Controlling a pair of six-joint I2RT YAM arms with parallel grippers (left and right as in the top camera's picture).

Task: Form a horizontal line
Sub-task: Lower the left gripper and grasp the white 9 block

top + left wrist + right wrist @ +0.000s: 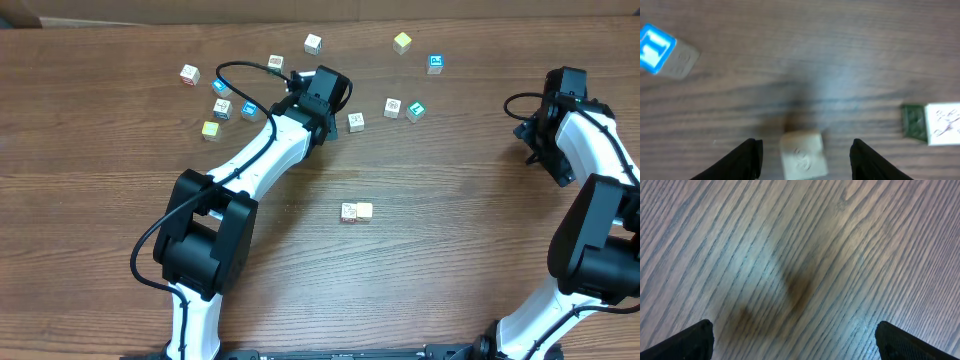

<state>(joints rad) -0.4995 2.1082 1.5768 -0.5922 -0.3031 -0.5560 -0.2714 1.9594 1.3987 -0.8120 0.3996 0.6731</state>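
Note:
Two small touching cubes, one whitish with a printed face and one pale yellow, make a short horizontal line (356,212) at the table's middle. My left gripper (347,111) reaches to a loose whitish cube (356,122) further back. In the left wrist view that cube (802,155) sits on the wood between the open fingers of the left gripper (805,161), with a gap on each side. My right gripper (530,135) hangs at the right side. Its fingers (692,340) stand wide apart over bare wood, and nothing is between them.
Loose white, blue and yellow cubes lie scattered along the back, among them a yellow one (402,42), a blue one (435,63) and a cluster at back left (221,107). The left wrist view also shows a blue-faced cube (657,47) and a white-and-green cube (932,124).

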